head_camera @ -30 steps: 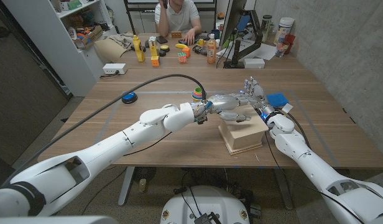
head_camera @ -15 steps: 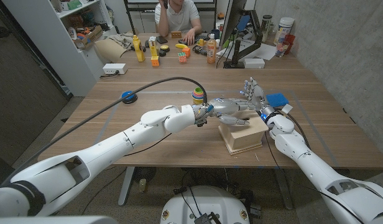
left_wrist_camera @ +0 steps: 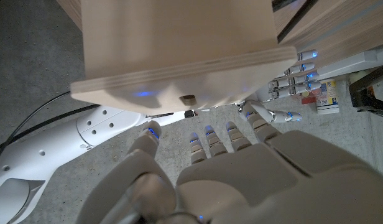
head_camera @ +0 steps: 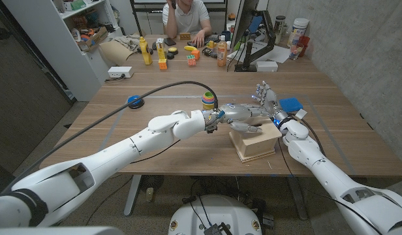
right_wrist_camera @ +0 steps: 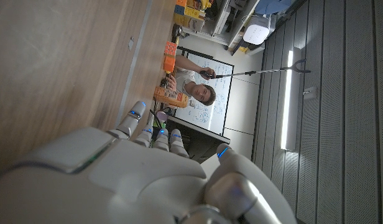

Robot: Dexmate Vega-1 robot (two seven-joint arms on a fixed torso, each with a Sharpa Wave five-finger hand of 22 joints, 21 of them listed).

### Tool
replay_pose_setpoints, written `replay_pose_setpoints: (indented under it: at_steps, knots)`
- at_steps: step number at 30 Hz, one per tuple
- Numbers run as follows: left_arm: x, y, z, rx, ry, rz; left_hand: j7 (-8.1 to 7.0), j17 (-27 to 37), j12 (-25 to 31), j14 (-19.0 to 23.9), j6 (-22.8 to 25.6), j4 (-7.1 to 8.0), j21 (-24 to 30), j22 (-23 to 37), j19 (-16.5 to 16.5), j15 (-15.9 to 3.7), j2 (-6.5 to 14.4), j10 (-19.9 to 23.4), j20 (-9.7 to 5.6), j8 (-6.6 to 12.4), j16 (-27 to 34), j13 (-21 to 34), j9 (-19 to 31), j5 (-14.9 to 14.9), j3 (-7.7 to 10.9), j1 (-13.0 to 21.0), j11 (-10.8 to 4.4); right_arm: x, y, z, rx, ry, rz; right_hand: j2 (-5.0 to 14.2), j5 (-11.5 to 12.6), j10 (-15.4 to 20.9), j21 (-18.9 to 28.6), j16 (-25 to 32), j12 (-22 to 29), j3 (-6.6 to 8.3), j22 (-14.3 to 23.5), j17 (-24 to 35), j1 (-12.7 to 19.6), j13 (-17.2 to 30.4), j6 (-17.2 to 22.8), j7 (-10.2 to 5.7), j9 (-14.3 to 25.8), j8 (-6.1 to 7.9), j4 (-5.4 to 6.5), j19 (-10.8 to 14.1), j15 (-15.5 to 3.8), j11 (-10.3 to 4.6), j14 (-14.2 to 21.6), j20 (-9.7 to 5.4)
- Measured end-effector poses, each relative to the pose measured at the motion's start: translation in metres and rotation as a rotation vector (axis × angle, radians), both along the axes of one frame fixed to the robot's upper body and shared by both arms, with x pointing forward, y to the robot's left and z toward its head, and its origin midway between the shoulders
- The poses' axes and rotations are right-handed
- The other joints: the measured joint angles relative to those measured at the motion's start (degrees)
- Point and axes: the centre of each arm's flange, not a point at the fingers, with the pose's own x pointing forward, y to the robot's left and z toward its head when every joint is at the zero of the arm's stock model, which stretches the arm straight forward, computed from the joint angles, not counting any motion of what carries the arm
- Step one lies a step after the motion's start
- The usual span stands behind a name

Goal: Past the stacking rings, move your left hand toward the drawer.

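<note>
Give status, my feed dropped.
Left hand open, over drawer. Right hand open beside it. Stacking rings behind, nothing blocking.

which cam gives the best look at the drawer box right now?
Head view: the whole wooden drawer box sits on the table with the left hand over it and the right hand behind. Left wrist view shows only its front face and small knob, close up. Right wrist view shows tabletop instead.

Across my wooden table (head_camera: pixel 155 153): blue button (head_camera: pixel 134 100), blue block (head_camera: pixel 290 104), yellow bottles (head_camera: pixel 146 51), person (head_camera: pixel 186 16) seated behind.
</note>
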Motion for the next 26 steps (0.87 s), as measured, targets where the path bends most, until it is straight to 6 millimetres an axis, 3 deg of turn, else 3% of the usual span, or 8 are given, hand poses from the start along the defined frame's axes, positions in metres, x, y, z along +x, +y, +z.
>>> replay_pose_setpoints:
  at_steps: [26]
  knots:
    - [0.0008,-0.0039,0.0015,0.008,-0.006,-0.003,0.0,0.0,0.0,0.0,0.0,-0.23,-0.4,0.0,0.0,0.01,0.3,0.0,0.01,0.0,0.0,0.0,0.3,0.2,-0.23,-0.3,0.0,0.0035,-0.002,-0.0002,0.001,0.002,0.002,0.0,0.2,0.0,-0.4,0.0,0.0,-0.14,0.0,0.0,0.0,0.0,0.0,0.0,0.0,0.0,0.14,0.0,0.0,0.0,0.0,0.0]
